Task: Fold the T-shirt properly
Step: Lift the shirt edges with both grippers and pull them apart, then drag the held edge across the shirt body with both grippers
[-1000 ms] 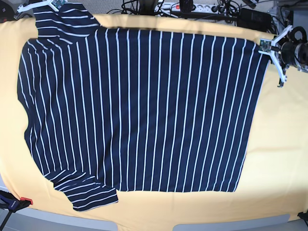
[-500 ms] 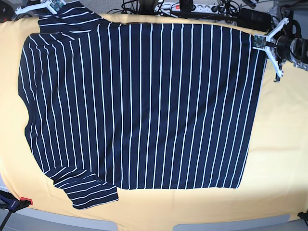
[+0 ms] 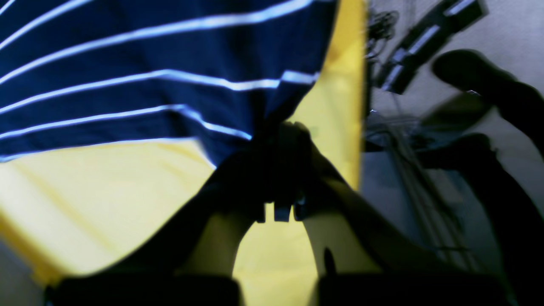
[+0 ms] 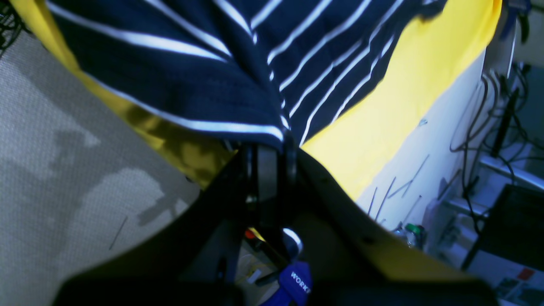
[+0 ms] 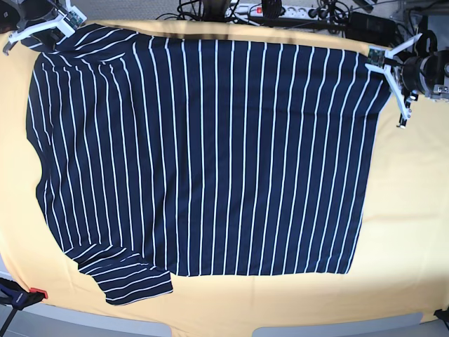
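The T-shirt point(image 5: 203, 154) is spread over most of the yellow cloth point(image 5: 414, 210) that covers the counter, its far side held up in the air by both arms, stripes running from the far edge toward the near one. One sleeve point(image 5: 130, 277) sticks out at the near left; the other, at the far left corner, is in the grip of the right arm. The hem runs down the right side of the base view.

The right fingers point(image 5: 59, 27) are closed on the far sleeve's edge; in the right wrist view point(image 4: 272, 146) the striped fabric bunches into them just above the cloth's edge. The left fingers point(image 5: 382, 64) are closed on the shirt's far right corner; the left wrist view point(image 3: 278, 140) shows the navy fabric drawn to a point between them, with bare yellow cloth beneath. That view is blurred, so finer detail of the pinch cannot be told.

Behind the counter's far edge sits a tangle of black cables point(image 5: 203, 8) and black equipment, close to the shirt's far edge but off the cloth. A dark box point(image 5: 372, 27) rests near the left arm. At the near left corner a clamp with a red tip point(image 5: 28, 293) grips the counter's edge, apart from the shirt. Nothing lies on the shirt itself.
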